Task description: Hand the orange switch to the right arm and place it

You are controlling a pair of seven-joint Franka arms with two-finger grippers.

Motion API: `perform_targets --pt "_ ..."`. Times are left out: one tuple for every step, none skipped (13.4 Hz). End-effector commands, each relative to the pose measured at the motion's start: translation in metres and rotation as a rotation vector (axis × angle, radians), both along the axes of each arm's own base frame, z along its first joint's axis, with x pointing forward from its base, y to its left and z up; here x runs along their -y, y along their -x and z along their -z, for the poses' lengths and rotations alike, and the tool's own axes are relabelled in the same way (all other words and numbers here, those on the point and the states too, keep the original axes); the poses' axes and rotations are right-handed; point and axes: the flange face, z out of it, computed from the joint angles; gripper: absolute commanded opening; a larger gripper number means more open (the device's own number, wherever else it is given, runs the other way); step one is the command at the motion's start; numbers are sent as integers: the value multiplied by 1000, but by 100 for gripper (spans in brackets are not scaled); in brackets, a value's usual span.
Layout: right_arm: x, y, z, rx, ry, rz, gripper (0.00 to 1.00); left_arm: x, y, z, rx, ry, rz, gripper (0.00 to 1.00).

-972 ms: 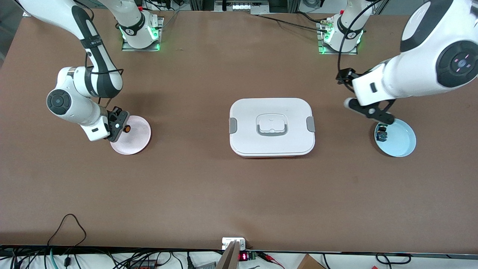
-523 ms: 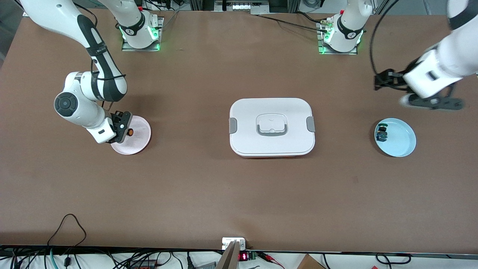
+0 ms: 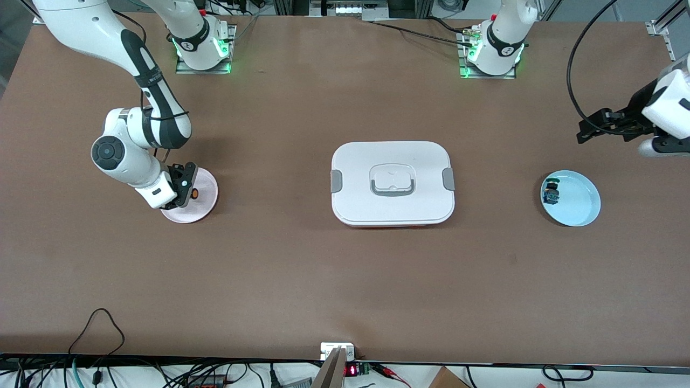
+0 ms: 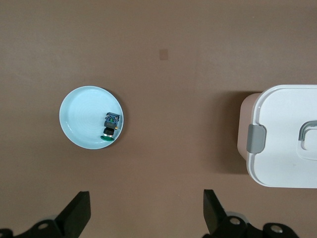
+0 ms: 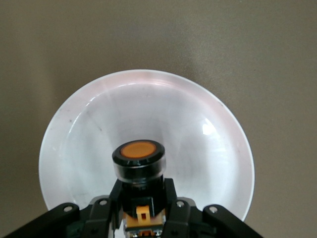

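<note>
Front view | R gripper (image 3: 188, 186) clamps orange switch (image 3: 194, 192) over pink plate (image 3: 207, 200), mid-left now | L gripper (image 3: 660, 148) agape, withdrawn to right edge, off blue plate (image 3: 585, 207).

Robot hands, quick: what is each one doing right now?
Left gripper: open, empty, up over the table near the blue plate.
Right gripper: shut on the orange switch, over the pink plate.

Glossy pink plate (image 5: 89, 144) (light glints on it), matt brown table (image 3: 269, 269), smooth white plastic box (image 3: 392, 183).
</note>
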Motion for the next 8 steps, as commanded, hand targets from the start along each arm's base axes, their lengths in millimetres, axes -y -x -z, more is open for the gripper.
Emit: perform_targets --pt "0 3 5 13 5 -41 5 7 -2 -3 20 -36 17 100" --pt "0 4 7 7 5 -41 7 6 -5 -3 22 -47 18 100" --pt "0 6 10 1 6 -42 7 7 -5 -5 26 -87 30 100" --pt "0 10 13 -6 6 -42 7 13 -5 -5 29 -109 47 100" --pt "0 10 13 0 6 -43 20 15 -5 -6 31 -106 51 100" --pt "1 10 14 1 5 -31 51 15 -4 -7 31 -103 49 100" --pt "3 11 15 -2 6 -22 98 16 -5 -7 32 -98 49 100" --pt "4 11 13 -1 5 -17 100 17 -5 -12 43 -95 50 100"
